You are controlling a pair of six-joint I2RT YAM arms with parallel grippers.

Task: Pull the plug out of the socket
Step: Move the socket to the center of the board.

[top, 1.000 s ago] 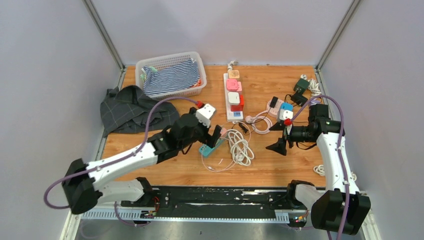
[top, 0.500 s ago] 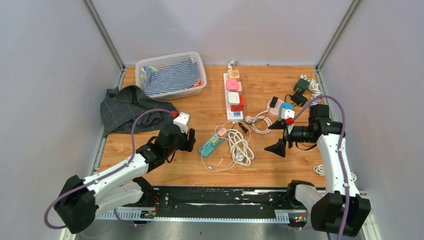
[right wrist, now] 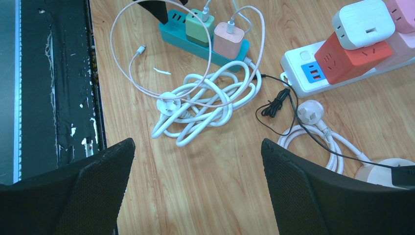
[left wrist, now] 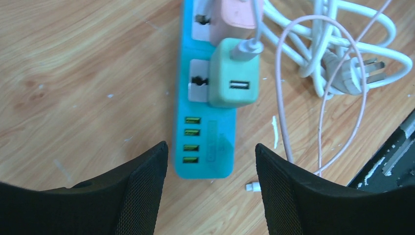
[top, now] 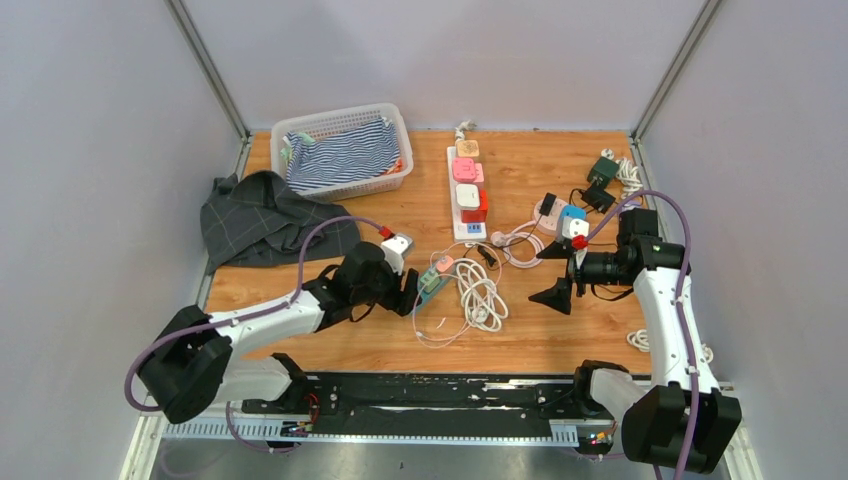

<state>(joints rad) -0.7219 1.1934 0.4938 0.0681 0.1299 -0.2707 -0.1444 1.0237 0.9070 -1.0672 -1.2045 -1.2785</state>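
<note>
A small teal power strip (left wrist: pixel 208 122) lies on the wooden table, also in the top view (top: pixel 431 281) and the right wrist view (right wrist: pixel 200 35). A green USB charger plug (left wrist: pixel 233 81) and a pink one (left wrist: pixel 236 14) sit in its sockets, each with a cable. My left gripper (left wrist: pixel 210 191) is open, its jaws either side of the strip's near end with the USB ports, not touching it. My right gripper (right wrist: pixel 195 186) is open and empty above bare wood, right of the coiled white cable (right wrist: pixel 205 105).
A long white power strip (top: pixel 466 190) carries pink, white and red adapters. A basket of striped cloth (top: pixel 343 150) and a grey garment (top: pixel 262 222) lie at the left. Chargers and cables (top: pixel 600 185) lie at the back right. A thin pink cable (left wrist: pixel 323 98) loops beside the teal strip.
My left arm pulled back to the left, then came forward again and lower, so its open jaws now sit at the teal strip's near end. The right arm has not moved.
</note>
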